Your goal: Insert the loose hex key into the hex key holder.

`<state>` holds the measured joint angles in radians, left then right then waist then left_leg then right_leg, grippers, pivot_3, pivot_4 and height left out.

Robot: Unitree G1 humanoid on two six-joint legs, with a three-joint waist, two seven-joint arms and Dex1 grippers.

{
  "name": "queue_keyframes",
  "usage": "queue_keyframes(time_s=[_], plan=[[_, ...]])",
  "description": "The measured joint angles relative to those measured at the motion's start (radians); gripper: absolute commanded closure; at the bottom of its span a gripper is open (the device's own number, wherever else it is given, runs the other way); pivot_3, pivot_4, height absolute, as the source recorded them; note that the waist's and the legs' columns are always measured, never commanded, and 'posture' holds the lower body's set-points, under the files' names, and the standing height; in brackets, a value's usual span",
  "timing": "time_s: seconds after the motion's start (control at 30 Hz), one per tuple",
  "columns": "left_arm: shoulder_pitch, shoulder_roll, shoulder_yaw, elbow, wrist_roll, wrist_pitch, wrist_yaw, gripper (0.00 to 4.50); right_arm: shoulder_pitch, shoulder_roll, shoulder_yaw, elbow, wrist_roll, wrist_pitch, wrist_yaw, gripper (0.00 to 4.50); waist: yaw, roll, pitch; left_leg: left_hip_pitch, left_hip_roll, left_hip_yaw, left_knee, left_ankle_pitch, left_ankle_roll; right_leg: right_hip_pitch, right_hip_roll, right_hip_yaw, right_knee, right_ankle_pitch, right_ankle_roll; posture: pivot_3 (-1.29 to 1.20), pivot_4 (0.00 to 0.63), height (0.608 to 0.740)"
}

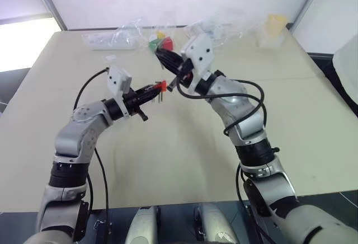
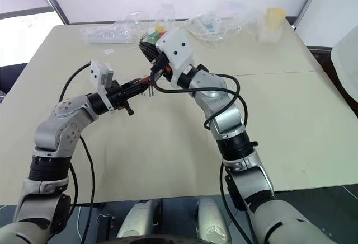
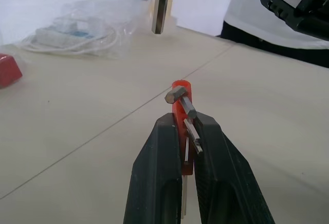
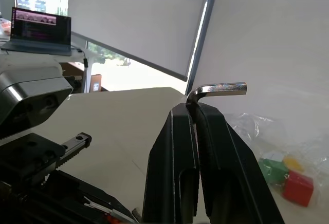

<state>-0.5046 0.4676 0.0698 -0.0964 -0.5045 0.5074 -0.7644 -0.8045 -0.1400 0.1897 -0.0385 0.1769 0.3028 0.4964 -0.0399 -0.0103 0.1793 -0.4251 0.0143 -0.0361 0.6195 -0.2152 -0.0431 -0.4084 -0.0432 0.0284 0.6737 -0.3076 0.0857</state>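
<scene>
Above the pale surface (image 1: 184,160) the two arms meet: the left pincer (image 3: 183,131) is clamped on the hex key holder (image 3: 180,93), and just beside it the right pincer (image 4: 194,112) grips the loose hex key (image 4: 218,89) — bent end protruding, long shank pointing down below the fingers.

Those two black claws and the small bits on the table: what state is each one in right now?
left gripper: shut on the hex key holder, held above the table.
hex key holder: orange, clamped, grey keys sticking out.
right gripper: shut on the loose hex key.
loose hex key: clamped, bent end poking past the fingertips, not yet inserted.
red cube: lying in a clear bag.
</scene>
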Motion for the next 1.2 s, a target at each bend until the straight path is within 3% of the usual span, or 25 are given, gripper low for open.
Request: queue_keyframes(time_s=[1.2], plan=[[-0.002,0.004,-0.007,0.037,0.035,-0.036,-0.024,4.50,0.011,-0.020,0.019,-0.048,0.002,0.159,0.038,4.46,0.000,0.000,0.000,0.000,0.000,0.000,0.007,0.000,0.000,0.000,0.000,0.000,0.007,0.000,0.000,0.00,0.150,0.740]])
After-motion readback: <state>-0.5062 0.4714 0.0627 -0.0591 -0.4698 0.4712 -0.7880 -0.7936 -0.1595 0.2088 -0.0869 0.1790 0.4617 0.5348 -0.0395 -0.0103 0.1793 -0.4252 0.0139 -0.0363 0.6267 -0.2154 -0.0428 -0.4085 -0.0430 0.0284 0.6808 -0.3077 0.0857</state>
